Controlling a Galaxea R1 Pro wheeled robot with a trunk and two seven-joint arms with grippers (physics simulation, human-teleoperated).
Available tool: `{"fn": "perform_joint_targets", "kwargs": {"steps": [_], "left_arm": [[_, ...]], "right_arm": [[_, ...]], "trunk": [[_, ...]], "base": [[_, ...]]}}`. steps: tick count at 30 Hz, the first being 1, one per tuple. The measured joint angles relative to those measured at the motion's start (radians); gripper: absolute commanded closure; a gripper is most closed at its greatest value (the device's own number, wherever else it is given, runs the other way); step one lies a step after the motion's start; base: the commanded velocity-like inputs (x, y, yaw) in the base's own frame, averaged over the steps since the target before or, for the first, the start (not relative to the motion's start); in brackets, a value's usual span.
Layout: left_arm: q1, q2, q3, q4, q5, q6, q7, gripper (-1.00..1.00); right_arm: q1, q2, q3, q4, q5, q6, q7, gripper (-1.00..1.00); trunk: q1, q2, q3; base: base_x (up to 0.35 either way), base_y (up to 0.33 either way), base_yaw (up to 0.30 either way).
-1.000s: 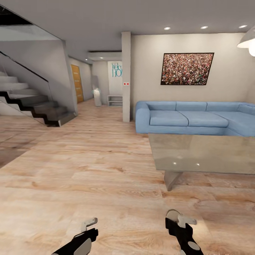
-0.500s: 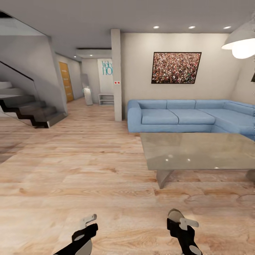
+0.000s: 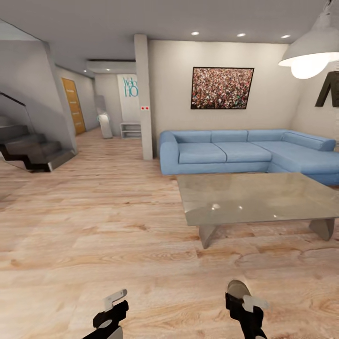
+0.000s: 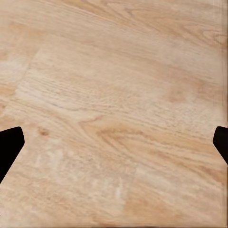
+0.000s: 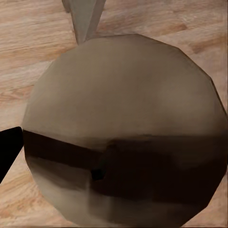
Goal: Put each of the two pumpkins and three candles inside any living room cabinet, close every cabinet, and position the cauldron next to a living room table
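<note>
Right tool [image 3: 242,296] grasping candle [image 5: 126,128]; left tool [image 3: 113,306] released, empty. Risk: candle slipping during drive; coffee bench [image 3: 254,197] ahead-right, collision possible.

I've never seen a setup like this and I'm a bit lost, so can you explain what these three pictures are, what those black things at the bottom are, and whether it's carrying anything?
This is a simulated wheeled robot with two arms. The wide picture comes from a camera on its head, looking across a living room with a blue sofa and a low coffee table. The black shapes at the bottom are its two grippers. The other two pictures come from cameras on its wrists. The left gripper is open and holds nothing, with wooden floor below it. The right gripper is shut on a stubby beige-grey candle, seen close up from the wick end.
</note>
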Motion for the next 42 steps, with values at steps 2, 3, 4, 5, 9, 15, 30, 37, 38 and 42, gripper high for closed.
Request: {"fn": "perform_joint_targets", "kwargs": {"steps": [2, 3, 4, 5, 9, 15, 30, 37, 38, 42], "left_arm": [[0.0, 0.0, 0.001, 0.003, 0.001, 0.0, 0.0, -1.0], [0.0, 0.0, 0.001, 0.003, 0.001, 0.0, 0.0, -1.0], [0.0, 0.001, 0.001, 0.006, 0.001, 0.0, 0.001, -1.0], [0.0, 0.001, 0.001, 0.007, 0.001, 0.0, 0.001, -1.0], [0.0, 0.003, 0.002, 0.011, 0.002, -0.003, 0.001, -1.0], [0.0, 0.002, 0.002, 0.041, 0.005, -0.003, 0.002, -1.0], [0.0, -0.002, -0.002, 0.065, 0.002, -0.001, -0.013, -1.0], [0.0, -0.008, -0.002, 0.067, 0.003, -0.001, -0.014, -1.0], [0.0, -0.009, -0.002, 0.068, 0.003, -0.001, -0.014, -1.0], [0.0, -0.011, -0.001, 0.069, 0.003, 0.0, -0.014, -1.0]], "right_arm": [[0.0, 0.0, 0.001, 0.02, -0.001, -0.006, 0.0, 1.0], [0.0, 0.0, 0.002, 0.022, 0.002, -0.007, 0.0, 1.0], [0.0, 0.0, 0.001, 0.025, 0.001, -0.008, 0.0, 1.0], [0.0, 0.0, 0.0, 0.026, 0.002, -0.009, 0.0, 1.0], [0.0, 0.0, 0.001, 0.031, 0.003, -0.01, 0.001, 1.0], [0.0, 0.0, 0.004, 0.062, 0.008, -0.046, 0.002, 1.0], [0.0, 0.006, 0.012, 0.068, 0.011, -0.061, 0.006, 1.0], [0.0, 0.01, 0.013, 0.063, 0.007, -0.057, 0.0, 1.0], [0.0, 0.01, 0.013, 0.062, 0.006, -0.057, 0.0, 1.0], [0.0, 0.009, 0.009, 0.067, 0.002, -0.059, 0.0, 1.0]], "trunk": [[-0.008, 0.014, 0.004], [-0.012, 0.021, 0.006], [-0.015, 0.028, 0.007], [-0.019, 0.035, 0.009], [-0.035, 0.063, 0.017], [-0.058, 0.105, 0.028], [-0.115, 0.21, 0.063], [-0.142, 0.259, 0.085], [-0.146, 0.266, 0.088], [-0.146, 0.266, 0.088]], "base": [[0.0, 0.0, -0.15], [0.0, 0.0, -0.149], [0.0, 0.0, -0.149], [0.0, 0.0, -0.148], [0.0, 0.0, -0.148], [0.0, 0.0, -0.148], [0.0, 0.0, -0.081], [0.0, 0.0, 0.0], [0.0, 0.0, -0.118], [-0.001, 0.0, -0.246]]}}
